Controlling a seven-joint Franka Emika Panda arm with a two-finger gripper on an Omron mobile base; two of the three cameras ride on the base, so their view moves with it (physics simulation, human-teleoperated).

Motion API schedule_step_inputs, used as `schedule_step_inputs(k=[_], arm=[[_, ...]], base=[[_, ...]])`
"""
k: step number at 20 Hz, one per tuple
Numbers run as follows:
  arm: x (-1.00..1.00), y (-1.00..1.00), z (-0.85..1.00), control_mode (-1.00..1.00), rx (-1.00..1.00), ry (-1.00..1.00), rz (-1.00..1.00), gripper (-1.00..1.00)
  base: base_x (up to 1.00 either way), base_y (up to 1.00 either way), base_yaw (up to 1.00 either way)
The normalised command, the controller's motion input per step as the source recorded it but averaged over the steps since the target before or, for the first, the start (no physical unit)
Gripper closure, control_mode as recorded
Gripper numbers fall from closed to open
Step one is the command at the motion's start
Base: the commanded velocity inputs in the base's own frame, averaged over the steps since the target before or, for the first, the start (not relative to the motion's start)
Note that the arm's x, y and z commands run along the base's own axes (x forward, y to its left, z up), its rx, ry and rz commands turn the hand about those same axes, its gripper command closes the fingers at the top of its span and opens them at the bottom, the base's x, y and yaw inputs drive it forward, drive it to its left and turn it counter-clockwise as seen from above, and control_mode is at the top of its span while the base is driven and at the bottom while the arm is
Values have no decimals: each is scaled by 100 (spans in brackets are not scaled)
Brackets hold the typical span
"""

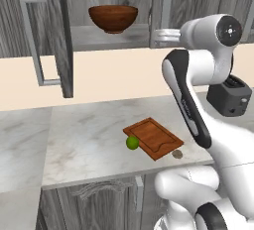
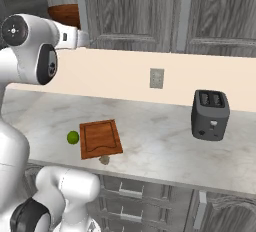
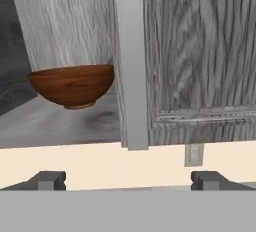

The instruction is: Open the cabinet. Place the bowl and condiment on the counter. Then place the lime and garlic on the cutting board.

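- Facing the cabinet [image 1: 114, 6] with my gripper [image 3: 128, 180] spread wide and holding nothing; my two finger tips [image 3: 48, 180] stand far apart at the bottom of the hand view, with the beige wall between them
- I see the left door [image 1: 62, 35] swung out towards me, edge on in the left base view, its long silver handle [image 1: 34, 43] standing out to the left; the door to the right of the opening is shut, and its bar handle [image 3: 132, 68] runs straight up the middle of my hand view
- The bowl [image 1: 113, 18] sits upright on the cabinet shelf [image 1: 99, 38], inside the open compartment, just left of that bar handle as my hand looks at it; it shows too at the top left of the right base view, partly behind my arm
- I cannot make out the condiment bottle anywhere in the cabinet
- Down on the counter [image 1: 84, 144], the cutting board [image 1: 154, 137] lies flat near the front edge; the lime [image 1: 132, 143] rests on the stone touching or just beside the board's left corner, not on it
- The garlic [image 1: 177, 153] lies on the stone just off the board's near corner, close to the counter's front edge
- A dark toaster [image 2: 210, 114] stands well to the right of the board; a wall socket [image 2: 156, 78] sits on the beige wall above the counter
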Motion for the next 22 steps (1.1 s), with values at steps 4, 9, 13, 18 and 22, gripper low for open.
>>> schedule_step_inputs(k=[4, 9, 13, 18, 22], arm=[[33, -5, 0, -100, -3, 4, 0, -100], [50, -5, 0, -100, 0, 2, 0, -100], [62, 0, 0, -100, 0, 3, 0, -100], [66, 0, 0, -100, 0, 4, 0, -100], [61, -1, 0, -100, 0, 3, 0, -100]], base=[[0, 0, 0], [0, 0, 0], [0, 0, 0], [0, 0, 0], [0, 0, 0]])
